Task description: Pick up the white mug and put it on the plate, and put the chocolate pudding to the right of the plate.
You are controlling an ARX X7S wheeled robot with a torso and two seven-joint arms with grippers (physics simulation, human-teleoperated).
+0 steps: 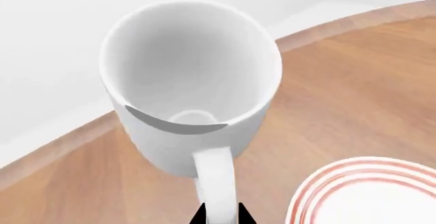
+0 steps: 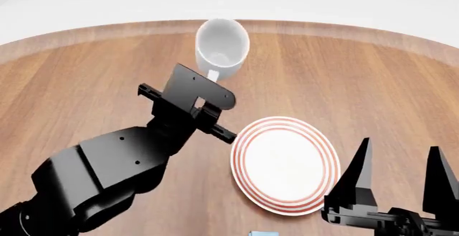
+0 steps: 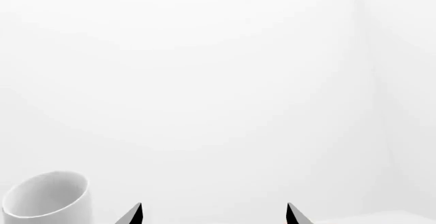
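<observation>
I'm holding the glossy white ceramic mug [image 2: 221, 48] w/ the left gripper [image 1: 221, 215]: fingers [image 1: 199, 214] pinched on its loop handle, barely any gap. Mug is looking lifted and tilted, mouth toward the head cam, hanging above the far part of the brown wood-grain table [image 2: 86, 80], beyond the round white plate with red rim rings [image 2: 285, 164]. Not on the plate yet, so step 1 is maybe half done: grasp ok, carry + placement remaining.

Right gripper [image 2: 398, 174] is idling w/ fingers spread wide, nothing in them, near side of the plate.

Pudding step isn't started, judging by this. A small blue sliver [image 2: 264, 233] is peeking in at the head view's bottom edge; could be the pudding box, can't confirm.

Materials: mug smooth, slightly tapered, empty inside. Plate flat, glossy, wider than the mug. Table matte w/ a lighter rounded edge band.
</observation>
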